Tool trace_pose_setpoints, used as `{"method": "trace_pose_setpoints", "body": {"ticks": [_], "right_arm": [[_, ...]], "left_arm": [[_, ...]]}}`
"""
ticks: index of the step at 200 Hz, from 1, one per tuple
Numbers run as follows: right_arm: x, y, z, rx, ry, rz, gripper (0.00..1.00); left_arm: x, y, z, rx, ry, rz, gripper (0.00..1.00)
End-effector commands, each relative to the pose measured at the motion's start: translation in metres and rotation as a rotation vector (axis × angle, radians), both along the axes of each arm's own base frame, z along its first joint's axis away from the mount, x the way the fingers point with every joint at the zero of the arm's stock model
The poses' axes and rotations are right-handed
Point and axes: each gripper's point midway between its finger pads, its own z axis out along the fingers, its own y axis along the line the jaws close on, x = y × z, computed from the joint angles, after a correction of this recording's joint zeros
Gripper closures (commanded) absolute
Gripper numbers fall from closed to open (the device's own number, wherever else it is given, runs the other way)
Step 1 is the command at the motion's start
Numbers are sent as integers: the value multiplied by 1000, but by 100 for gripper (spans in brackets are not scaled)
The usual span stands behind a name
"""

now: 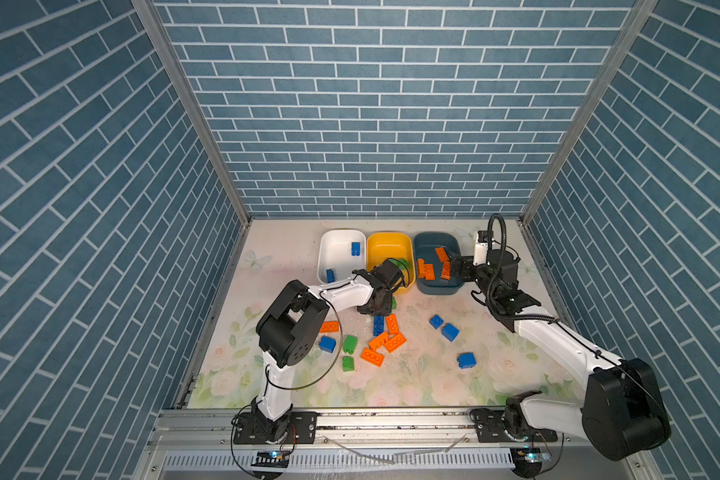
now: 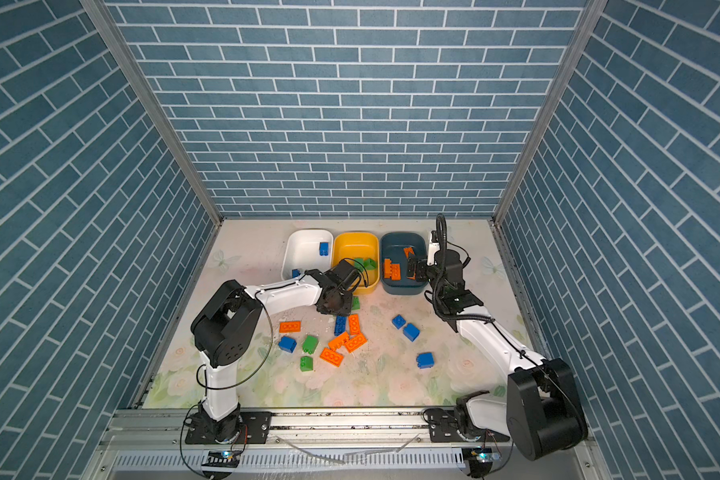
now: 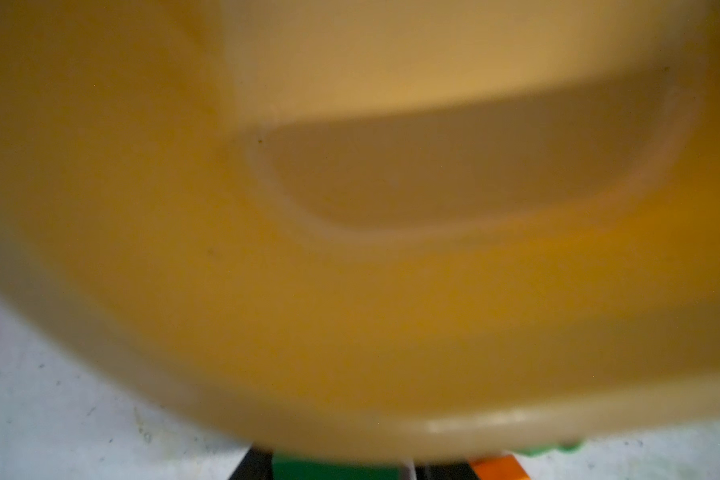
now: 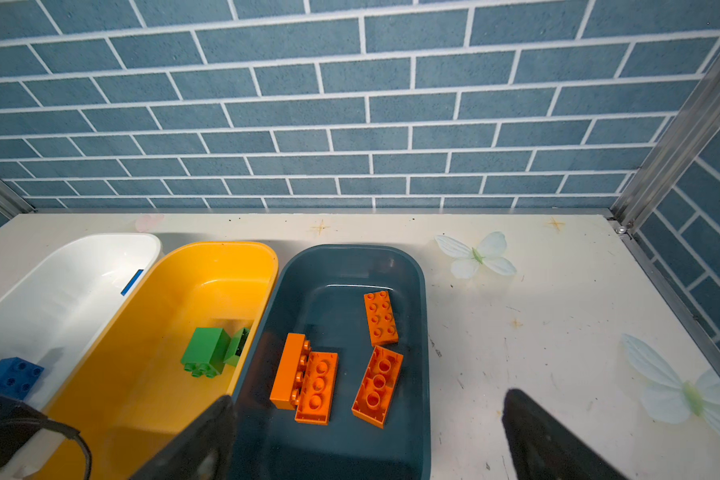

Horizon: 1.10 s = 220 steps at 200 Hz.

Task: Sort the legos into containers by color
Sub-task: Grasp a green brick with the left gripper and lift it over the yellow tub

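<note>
Three containers stand in a row at the back: white [image 1: 337, 259] with two blue legos [image 1: 355, 248], yellow [image 1: 385, 249] with green legos [image 4: 206, 351], teal [image 1: 429, 245] with several orange legos [image 4: 377, 386]. My left gripper [image 1: 377, 305] is down on the table against the yellow tub's front wall [image 3: 350, 311]. A green lego [image 3: 333, 471] fills the gap between its fingers, and the edge of another shows in a top view [image 1: 393, 303]. My right gripper [image 4: 371, 436] hangs open and empty over the teal tub's near end [image 2: 414, 268].
Loose legos lie mid-table: an orange cluster [image 1: 385, 343] with a blue one [image 1: 378, 325], another orange [image 1: 329, 326], blue ones [image 1: 327, 344] [image 1: 450, 331] [image 1: 466, 360], green ones [image 1: 350, 344] [image 1: 348, 363]. Brick-patterned walls close in three sides.
</note>
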Motion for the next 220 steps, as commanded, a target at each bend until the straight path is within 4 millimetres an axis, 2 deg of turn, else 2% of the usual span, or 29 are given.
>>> {"method": "trace_pose_setpoints", "body": {"ticks": [1,27,59,109,141,181,201,220], "right_arm": [[-5,1,7,27,-29,8,1],[-7,4,7,19,-43,35,1],[-9,9,9,3,-49,70,1],[-10,12,9,8,-47,90,1],[-8,14,11,41,-34,83,1],[-5,12,11,68,-21,60,1],[-5,9,11,73,-25,41,1],[-7,9,12,70,-42,49,1]], "left_arm": [[0,3,-10,45,14,3,58],[0,7,-6,57,2,7,70],[-2,11,5,52,-28,12,80],[-6,23,38,35,-93,21,84],[-5,33,67,53,-151,18,84],[12,18,109,8,-228,-22,83],[27,6,123,-13,-249,-42,83],[42,-6,127,-36,-257,-52,83]]}}
